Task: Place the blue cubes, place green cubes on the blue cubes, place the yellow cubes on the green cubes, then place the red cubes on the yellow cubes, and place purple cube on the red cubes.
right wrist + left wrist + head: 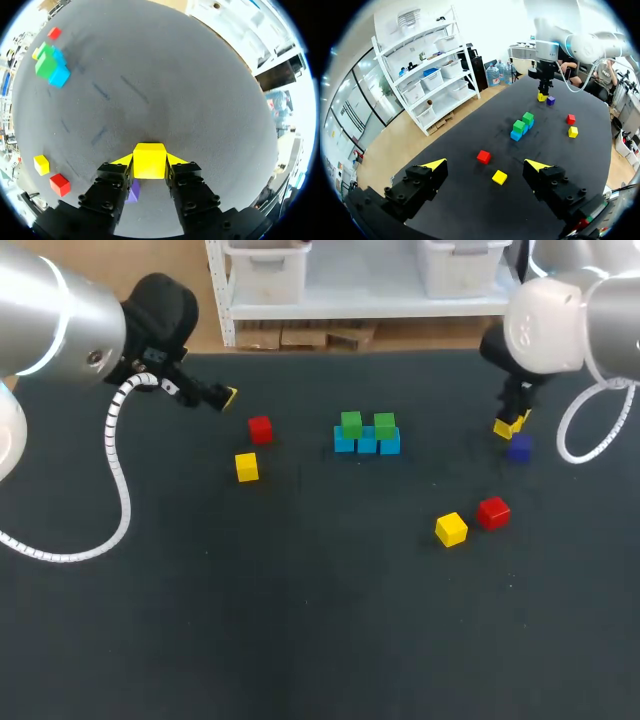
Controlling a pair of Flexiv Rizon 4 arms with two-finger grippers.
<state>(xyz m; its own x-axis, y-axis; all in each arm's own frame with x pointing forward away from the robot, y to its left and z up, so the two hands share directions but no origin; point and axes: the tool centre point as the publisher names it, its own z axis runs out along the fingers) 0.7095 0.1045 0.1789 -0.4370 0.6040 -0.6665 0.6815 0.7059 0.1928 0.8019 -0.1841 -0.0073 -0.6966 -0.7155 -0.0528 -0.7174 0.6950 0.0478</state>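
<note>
A row of blue cubes (366, 443) lies mid-table with two green cubes (351, 423) on top. At the back right, my right gripper (510, 423) is shut on a yellow cube (149, 160), with both fingers against its sides. The purple cube (518, 448) lies just beside and under it, partly hidden in the right wrist view (133, 191). My left gripper (215, 395) hangs open and empty at the back left. A red cube (260, 429) and a yellow cube (247, 467) lie near it. The left wrist view shows them ahead of the open gripper (486, 164).
Another yellow cube (451, 529) and red cube (493, 512) sit side by side at the right, in front of the right gripper. The dark table (300, 620) stretches bare toward the front edge.
</note>
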